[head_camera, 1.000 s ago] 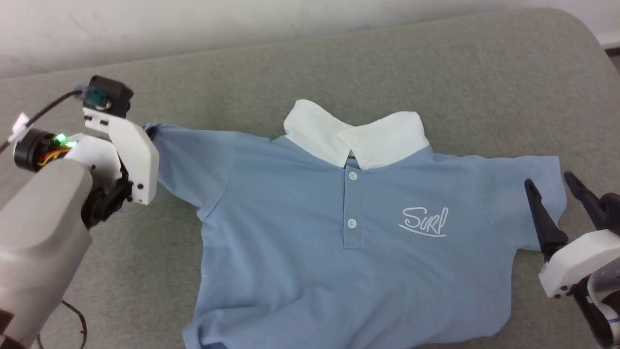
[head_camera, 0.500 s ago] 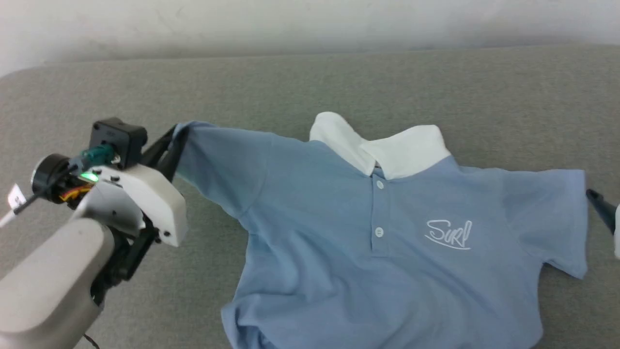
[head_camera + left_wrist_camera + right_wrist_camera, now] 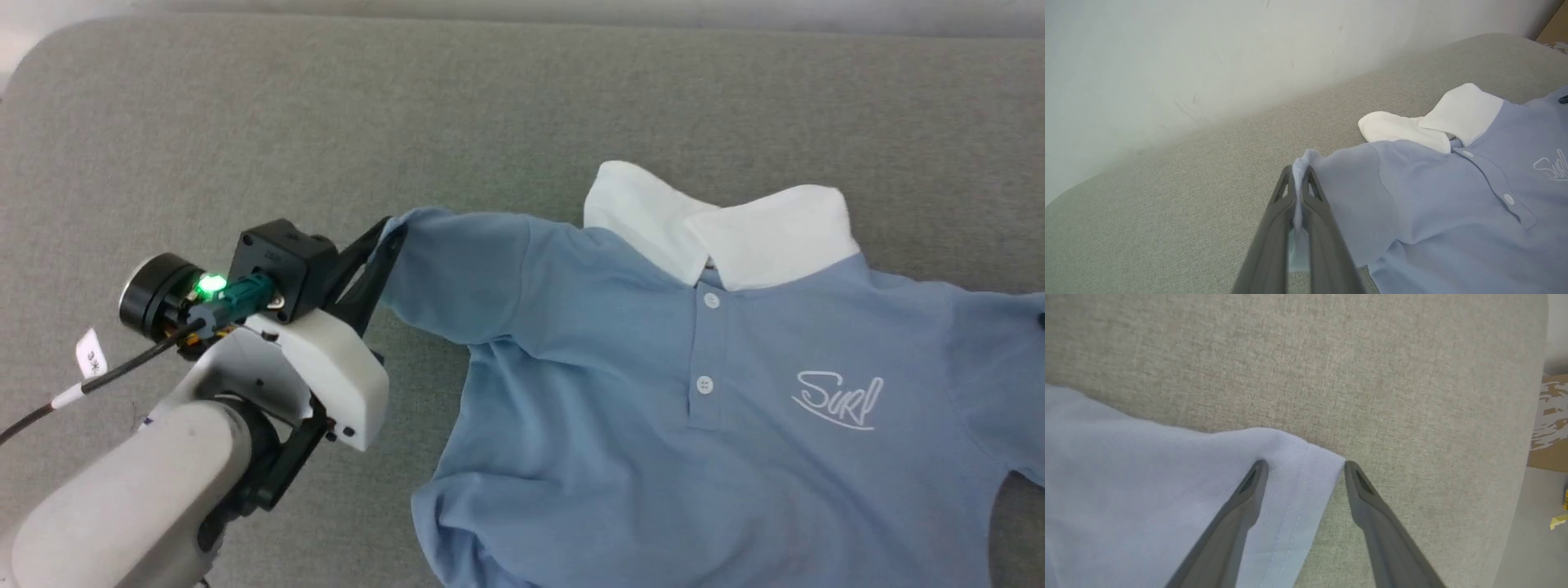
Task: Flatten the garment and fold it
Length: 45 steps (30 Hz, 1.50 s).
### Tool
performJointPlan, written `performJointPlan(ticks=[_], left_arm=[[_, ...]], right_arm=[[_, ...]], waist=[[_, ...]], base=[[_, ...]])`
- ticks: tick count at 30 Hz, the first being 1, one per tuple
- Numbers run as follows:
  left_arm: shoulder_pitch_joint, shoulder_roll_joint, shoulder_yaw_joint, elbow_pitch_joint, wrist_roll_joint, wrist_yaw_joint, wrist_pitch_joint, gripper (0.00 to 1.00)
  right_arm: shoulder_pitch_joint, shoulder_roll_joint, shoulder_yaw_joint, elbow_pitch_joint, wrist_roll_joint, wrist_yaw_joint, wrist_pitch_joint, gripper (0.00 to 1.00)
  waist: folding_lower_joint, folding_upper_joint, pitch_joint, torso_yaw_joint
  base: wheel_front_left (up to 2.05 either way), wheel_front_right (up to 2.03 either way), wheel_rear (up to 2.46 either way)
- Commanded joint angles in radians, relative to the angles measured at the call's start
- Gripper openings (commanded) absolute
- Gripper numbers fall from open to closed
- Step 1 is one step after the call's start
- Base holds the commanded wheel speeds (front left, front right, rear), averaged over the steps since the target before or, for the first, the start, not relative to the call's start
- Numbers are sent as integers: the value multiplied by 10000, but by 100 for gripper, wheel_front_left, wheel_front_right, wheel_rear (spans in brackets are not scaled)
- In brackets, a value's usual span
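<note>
Flattening only: left gripper (image 3: 390, 237) pinches one sleeve of the garment (image 3: 653, 425), right gripper (image 3: 1304, 465) spread over the other; bottom seemingly rumpled, nothing folded.

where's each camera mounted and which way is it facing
Head view: on the head, looking down at the garment on the grey surface; left forearm and left pincer, shut on a sleeve hem, show.
Left wrist view: on the left wrist, looking along its closed fingers toward the wall.
Right wrist view: on the right wrist, looking down past the open right pincer at the other sleeve.
Shared: head and left wrist views both show the white collar.
</note>
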Motion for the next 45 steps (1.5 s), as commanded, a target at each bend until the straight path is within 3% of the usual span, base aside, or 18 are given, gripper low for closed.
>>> performJointPlan(ticks=[1, 6, 7, 8, 15, 27, 36, 45], left_arm=[[-177, -71, -28, -62, 99, 57, 30, 0], [-244, -200, -131, -11, 153, 78, 85, 0], [-243, -226, -150, 32, 150, 76, 84, 0], [-237, -258, -165, 79, 137, 73, 75, 0], [-125, -299, 0, 531, -30, 120, -227, 0], [236, 389, 1156, 686, -400, 665, -1189, 0], [430, 1130, 2592, -114, -567, 1304, -2351, 0], [171, 2194, 4425, -1472, -577, 1974, -3180, 0]], right_arm=[[-151, -29, 153, 152, 42, -11, -86, 100], [-88, -281, 1341, 584, 446, -11, -93, 96], [-63, -369, 1594, 607, 532, -11, -118, 44], [-46, -457, 1832, 621, 643, -11, -171, 0], [-566, -787, 2223, 690, 1183, -11, -1598, 0], [-1647, -1172, 1570, -603, 1204, -11, -4108, 0], [-2047, -1099, 669, -2284, 876, -11, -4839, 0], [-2758, -918, 78, -4077, 695, -11, -4519, 0]], waist=[[-1, 0, 307, 304], [-1, 0, 391, 404], [-1, 0, 393, 405], [-1, 0, 383, 400], [-1, 0, -59, 118], [-1, 0, -1761, -700], [-1, 0, -2856, -1126], [-1, 0, -3120, -1440]], base=[[0, 0, 0], [0, 0, 0], [0, 0, 0], [0, 0, 0], [0, 0, 0], [0, 0, 0], [0, 0, 0], [0, 0, 0]])
